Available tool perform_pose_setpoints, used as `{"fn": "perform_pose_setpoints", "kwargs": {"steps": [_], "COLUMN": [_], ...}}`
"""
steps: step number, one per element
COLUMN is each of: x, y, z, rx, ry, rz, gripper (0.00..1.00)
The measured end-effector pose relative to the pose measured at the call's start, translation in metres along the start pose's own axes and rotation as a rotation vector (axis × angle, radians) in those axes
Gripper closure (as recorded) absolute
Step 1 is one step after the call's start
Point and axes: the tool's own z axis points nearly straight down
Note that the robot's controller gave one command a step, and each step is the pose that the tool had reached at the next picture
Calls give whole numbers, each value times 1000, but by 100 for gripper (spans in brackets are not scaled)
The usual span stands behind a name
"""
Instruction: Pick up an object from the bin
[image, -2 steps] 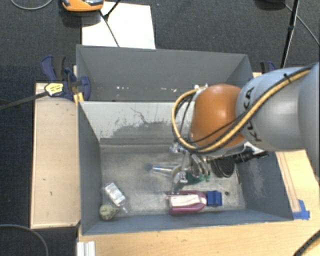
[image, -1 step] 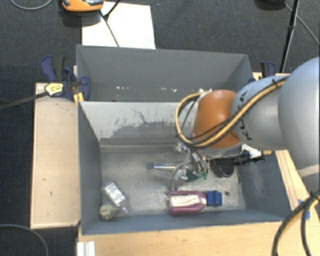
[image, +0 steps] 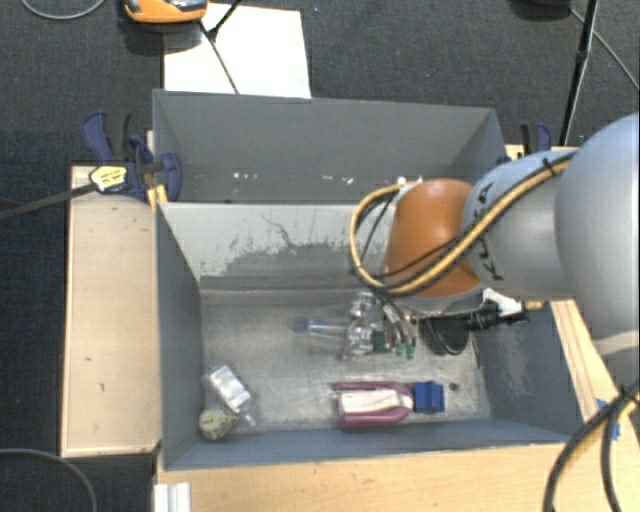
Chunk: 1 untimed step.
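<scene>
Bin (image: 180, 330): grey metal, sparsely stocked, items well apart on the floor.

Gripper (image: 362, 338): low at frame centre, near the floor, below the orange cover (image: 430, 240). Whether it is released or clenched cannot be told, because its own metalwork and cabling hide the tip. Nothing is confirmed as grasped.

Nearest item: a clear tube (image: 318, 328) with a bluish end, lying flat at centre and pointing left, its right end at or under the gripper. Contact cannot be confirmed. Judgement: this is the likely pick, since the tool sits directly at that end and every other item lies clear of it.

Other items: a purple pack (image: 375, 402) with a blue cap (image: 428, 397), flat against the lower wall, just below the gripper but apart from it. A clear packet (image: 228, 388) and an olive lump (image: 213, 425) lie together in the lower left corner, well away.

Risk, as judged: the tube is slim and round and may roll or slip out of an end-on grip.
</scene>
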Motion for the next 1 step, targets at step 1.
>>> {"fn": "perform_pose_setpoints", "kwargs": {"steps": [1], "x": [0], "y": [-3], "z": [-191], "rx": [-1], "ry": [-10], "rz": [11], "gripper": [100]}}
